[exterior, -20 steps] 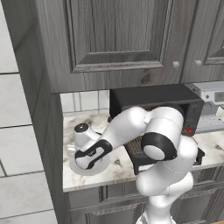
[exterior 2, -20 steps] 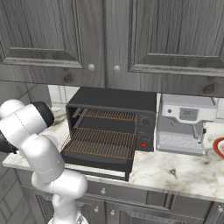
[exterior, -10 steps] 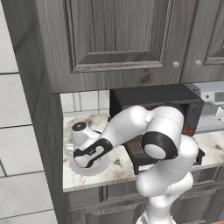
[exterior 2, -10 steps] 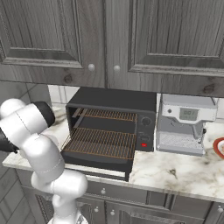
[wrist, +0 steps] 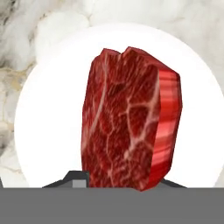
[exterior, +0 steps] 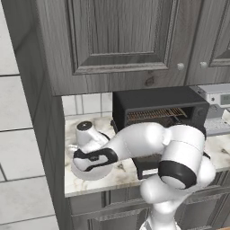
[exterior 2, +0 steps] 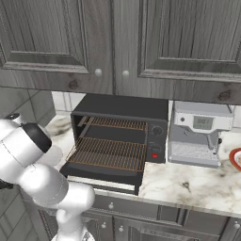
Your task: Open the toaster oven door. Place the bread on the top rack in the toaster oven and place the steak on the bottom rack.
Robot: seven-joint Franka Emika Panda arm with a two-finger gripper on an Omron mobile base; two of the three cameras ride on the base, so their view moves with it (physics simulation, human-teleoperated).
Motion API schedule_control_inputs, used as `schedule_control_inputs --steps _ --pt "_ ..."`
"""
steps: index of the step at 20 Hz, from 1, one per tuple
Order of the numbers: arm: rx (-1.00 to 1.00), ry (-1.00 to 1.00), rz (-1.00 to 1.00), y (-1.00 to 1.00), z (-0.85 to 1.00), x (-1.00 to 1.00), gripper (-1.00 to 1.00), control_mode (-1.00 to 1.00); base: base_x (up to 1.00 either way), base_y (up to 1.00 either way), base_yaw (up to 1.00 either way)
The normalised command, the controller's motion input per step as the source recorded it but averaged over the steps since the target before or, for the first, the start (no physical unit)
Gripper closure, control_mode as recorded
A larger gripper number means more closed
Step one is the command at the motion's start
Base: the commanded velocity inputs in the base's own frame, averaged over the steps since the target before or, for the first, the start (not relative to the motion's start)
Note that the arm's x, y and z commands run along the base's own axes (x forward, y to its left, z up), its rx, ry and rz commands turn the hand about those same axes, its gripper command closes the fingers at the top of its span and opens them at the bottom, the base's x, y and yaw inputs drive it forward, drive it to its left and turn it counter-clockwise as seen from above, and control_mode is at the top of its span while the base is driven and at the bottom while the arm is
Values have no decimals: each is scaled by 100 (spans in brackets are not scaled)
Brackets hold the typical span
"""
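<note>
Gripper (wrist: pixel 118 186) pinching red marbled raw steak (wrist: pixel 129 118), just ahead of its fingertips, above round white plate (wrist: pixel 48 127) on marble tabletop (wrist: pixel 26 30).

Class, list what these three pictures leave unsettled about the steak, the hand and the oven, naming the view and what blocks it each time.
- Hand, left base view: fingertips hidden behind the wrist, so open or shut is unclear.
- Steak, hand view: its lower end is cut by the bottom band; the grip cannot be seen.
- Plate, hand view: the steak covers its middle.
- Oven door, right base view: the arm covers its left end.
</note>
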Motion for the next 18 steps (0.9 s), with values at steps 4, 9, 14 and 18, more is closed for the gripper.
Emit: schedule_control_inputs --steps 4,9,14,18 --pt "10 0 0 -40 30 -33 100 -100 0 0 0" --pt "9 -4 8 -50 29 -37 100 -100 0 0 0" --pt "1 -4 16 -42 40 -32 100 -100 0 0 0" --pt "0 -8 16 -36 48 -24 100 -100 0 0 0"
